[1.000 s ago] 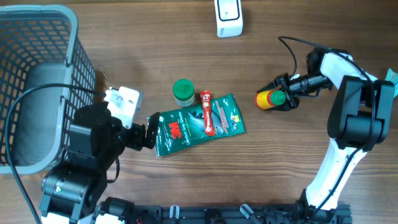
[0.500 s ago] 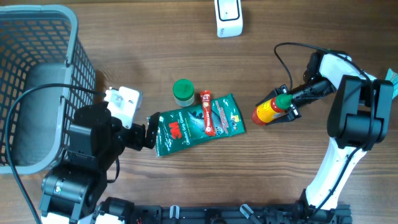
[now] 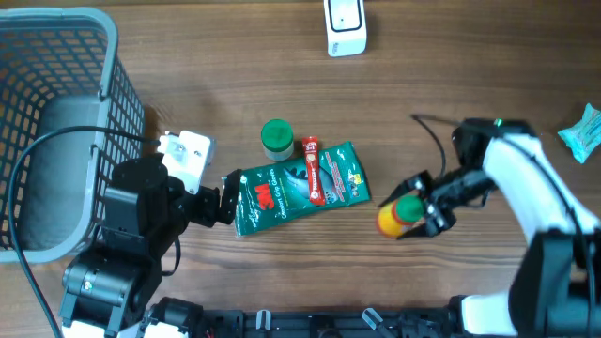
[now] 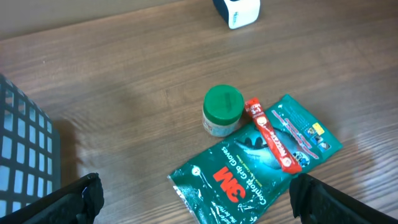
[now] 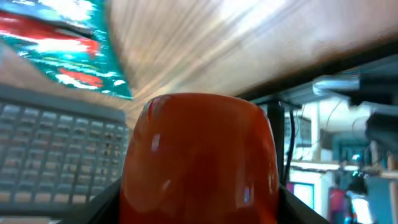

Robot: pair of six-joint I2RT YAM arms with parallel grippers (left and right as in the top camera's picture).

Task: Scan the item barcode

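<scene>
The right gripper (image 3: 420,208) clasps one red, green-capped plastic bottle (image 3: 392,218) (seemingly lifted) near the front edge of the wooden table (image 3: 470,94), open wood around. The left gripper (image 3: 228,197) gapes wide, empty.

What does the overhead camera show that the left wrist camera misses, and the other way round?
Only overhead: the right gripper holding a bottle, and a teal item at the far right. Only left wrist: nothing new, just a closer look at the glove packet. Both: that packet, green-lidded jar, red stick, white scanner, basket.
</scene>
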